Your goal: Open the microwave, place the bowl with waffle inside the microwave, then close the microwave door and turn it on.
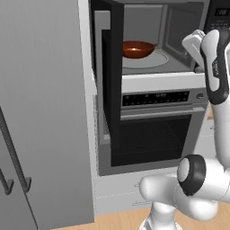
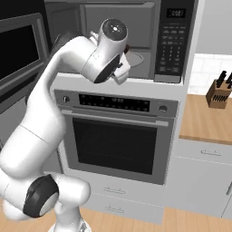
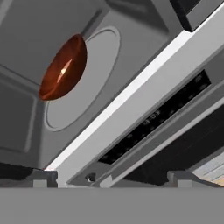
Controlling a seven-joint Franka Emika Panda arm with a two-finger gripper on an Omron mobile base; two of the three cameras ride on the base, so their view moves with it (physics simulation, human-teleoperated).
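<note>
Inside the cavity: the bowl sits on the round glass turntable, toward its left rear part as the left base view has it; the waffle cannot be made out in it.
Bowl in hand view: a reddish-brown shape seen tilted (the camera is rolled), lying over the edge of the pale turntable disc.
Microwave: the microwave is built in above the oven, its grey cavity in plain sight.
Microwave door: the door is swung wide on its left hinge, its edge pointing out toward the camera and hanging down past the oven front.
Keypad: the black keypad panel with a small display stands at the right of the cavity.
Oven: the steel oven sits directly beneath, door closed, bar handle across its top.
Gripper: the gripper is at the front right of the cavity opening, just outside it; its fingers stand wide apart, gripping nothing and well clear of the bowl.
Counter: a knife block stands on the wooden counter to the right.
</note>
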